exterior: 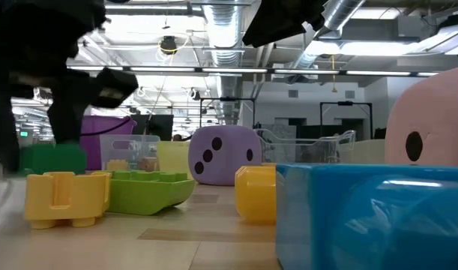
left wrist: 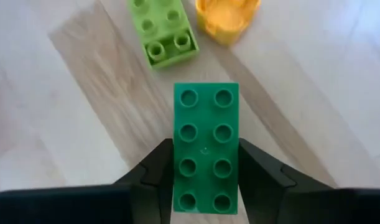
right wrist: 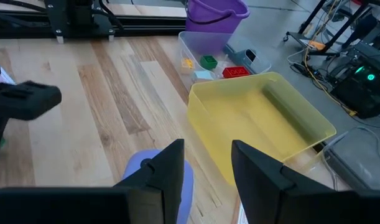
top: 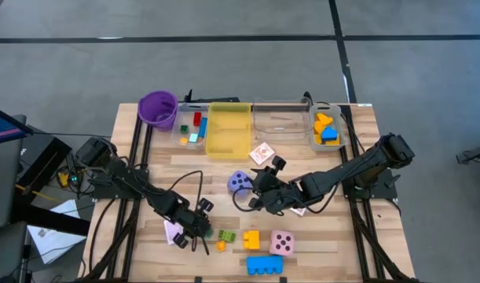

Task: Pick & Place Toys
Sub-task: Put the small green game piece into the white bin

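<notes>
Bare wood left of purple die (top: 239, 182), bins (top: 229, 128) lining back edge, bricks (top: 250, 239) crowding front centre

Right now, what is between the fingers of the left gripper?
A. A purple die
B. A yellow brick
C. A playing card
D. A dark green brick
D: in the left wrist view, the left gripper has its two dark fingers on either side of the dark green brick, while the light green brick lies apart on the table.
</notes>
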Robot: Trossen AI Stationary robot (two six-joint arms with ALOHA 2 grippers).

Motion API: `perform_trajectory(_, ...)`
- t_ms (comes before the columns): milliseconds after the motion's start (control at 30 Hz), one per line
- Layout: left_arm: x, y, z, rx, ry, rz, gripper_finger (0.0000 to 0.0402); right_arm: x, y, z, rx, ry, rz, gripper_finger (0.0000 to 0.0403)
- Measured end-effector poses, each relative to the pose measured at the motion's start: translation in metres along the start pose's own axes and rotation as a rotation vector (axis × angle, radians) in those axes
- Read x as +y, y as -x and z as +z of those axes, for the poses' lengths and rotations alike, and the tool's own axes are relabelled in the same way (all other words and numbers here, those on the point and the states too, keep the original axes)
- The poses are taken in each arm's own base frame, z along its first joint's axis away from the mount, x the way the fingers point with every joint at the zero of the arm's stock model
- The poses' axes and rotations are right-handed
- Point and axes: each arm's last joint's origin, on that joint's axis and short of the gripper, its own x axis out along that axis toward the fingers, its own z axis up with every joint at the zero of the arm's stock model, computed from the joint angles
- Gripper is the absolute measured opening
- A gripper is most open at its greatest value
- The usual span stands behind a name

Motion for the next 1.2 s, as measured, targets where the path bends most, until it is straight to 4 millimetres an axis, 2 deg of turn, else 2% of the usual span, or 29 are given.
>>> perform_trajectory(100,0.002,0.015,0.005,-0.061,0.004,0.008,0.0124,0.000,0.000,0.000,-0.002,-0.003,0.001,0.0127)
perform_trajectory(267,0.007,0.052,0.012,-0.199,0.042,0.029,0.0118,0.000,0.000,0.000,-0.002,-0.002,0.001,0.0127)
perform_trajectory(433,0.020,0.092,0.013,-0.351,0.226,0.040,0.0118,0.000,0.000,0.001,-0.006,0.035,0.002,0.0127)
perform_trajectory(567,0.031,0.114,0.010,-0.441,0.445,0.028,0.0121,0.002,0.001,0.005,-0.036,0.132,0.012,0.0127)
perform_trajectory(733,0.043,0.121,0.007,-0.472,0.624,0.025,0.0118,0.010,0.007,0.015,-0.134,0.290,0.043,0.0127)
perform_trajectory(867,0.046,0.119,0.007,-0.471,0.634,0.009,0.0118,0.018,0.015,0.021,-0.210,0.423,0.117,0.0127)
perform_trajectory(1000,0.047,0.120,0.011,-0.516,0.631,-0.006,0.0118,0.027,0.022,0.021,-0.268,0.549,0.275,0.0127)
perform_trajectory(1100,0.048,0.123,0.016,-0.571,0.626,-0.023,0.0118,0.033,0.025,0.019,-0.292,0.572,0.376,0.0127)
perform_trajectory(1200,0.049,0.126,0.019,-0.619,0.624,-0.028,0.0118,0.036,0.027,0.019,-0.305,0.556,0.403,0.0127)
